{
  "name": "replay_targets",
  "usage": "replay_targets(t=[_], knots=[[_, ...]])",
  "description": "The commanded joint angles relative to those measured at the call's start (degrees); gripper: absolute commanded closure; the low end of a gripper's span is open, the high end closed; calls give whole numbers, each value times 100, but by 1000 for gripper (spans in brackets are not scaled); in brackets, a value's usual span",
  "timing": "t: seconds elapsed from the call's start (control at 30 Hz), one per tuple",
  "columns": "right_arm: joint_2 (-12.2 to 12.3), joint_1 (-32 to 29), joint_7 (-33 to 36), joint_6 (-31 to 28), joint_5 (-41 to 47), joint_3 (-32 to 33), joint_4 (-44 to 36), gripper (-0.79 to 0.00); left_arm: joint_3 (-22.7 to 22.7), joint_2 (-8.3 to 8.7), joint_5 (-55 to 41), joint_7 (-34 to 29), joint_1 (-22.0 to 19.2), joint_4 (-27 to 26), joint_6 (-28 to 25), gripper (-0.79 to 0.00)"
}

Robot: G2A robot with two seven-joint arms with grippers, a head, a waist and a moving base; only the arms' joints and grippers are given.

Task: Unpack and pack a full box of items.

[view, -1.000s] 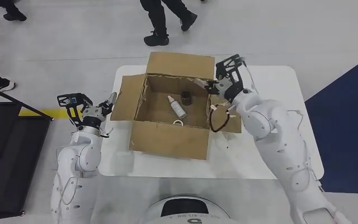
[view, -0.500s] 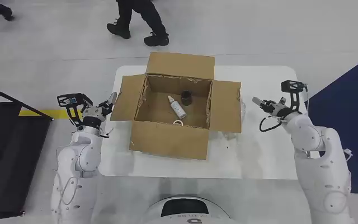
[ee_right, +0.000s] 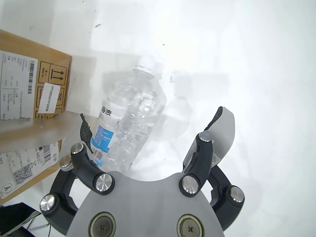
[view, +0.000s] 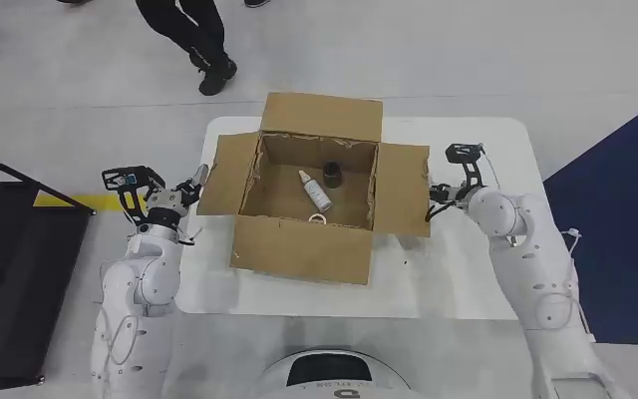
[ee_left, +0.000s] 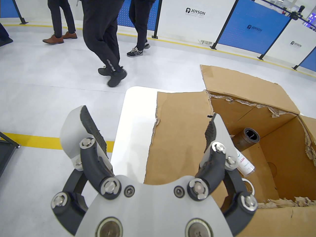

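An open cardboard box (view: 299, 249) stands mid-table with its flaps spread. Inside lie a white bottle (view: 315, 190), a dark cylinder (view: 332, 175) and a white ring (view: 319, 218); the left wrist view shows the cylinder (ee_left: 246, 138) and bottle (ee_left: 243, 164) too. A clear water bottle (ee_right: 133, 114) lies on the white table beside the box wall (ee_right: 22, 87). My right gripper (ee_right: 153, 115) hangs open just above it, by the box's right flap (view: 403, 190). My left gripper (ee_left: 148, 114) is open and holds nothing, beside the left flap (ee_left: 177, 134).
The white table (view: 478, 259) has bare room right of and in front of the box. A dark rack (view: 30, 269) stands left of the table. A person's legs (view: 194, 40) cross the floor behind the table.
My right arm swung from the box's right rim out to the table's right edge, then came back to the right flap. The left arm stayed put. The person walked leftward.
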Motion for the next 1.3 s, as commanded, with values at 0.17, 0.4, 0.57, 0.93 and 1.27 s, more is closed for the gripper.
replay_targets(t=[0.17,0.4,0.57,0.93,1.27], knots=[[-56,329,279,390,-294,-393,354,-785,0,0,0,0,0,0,0,-785],[-25,349,288,808,-257,-74,624,-671,0,0,0,0,0,0,0,-785],[24,106,159,775,-140,250,419,-693,0,0,0,0,0,0,0,-785],[4,-23,369,814,-303,-30,107,-693,0,0,0,0,0,0,0,-785],[71,-374,587,687,-184,324,-181,-785,0,0,0,0,0,0,0,-785]])
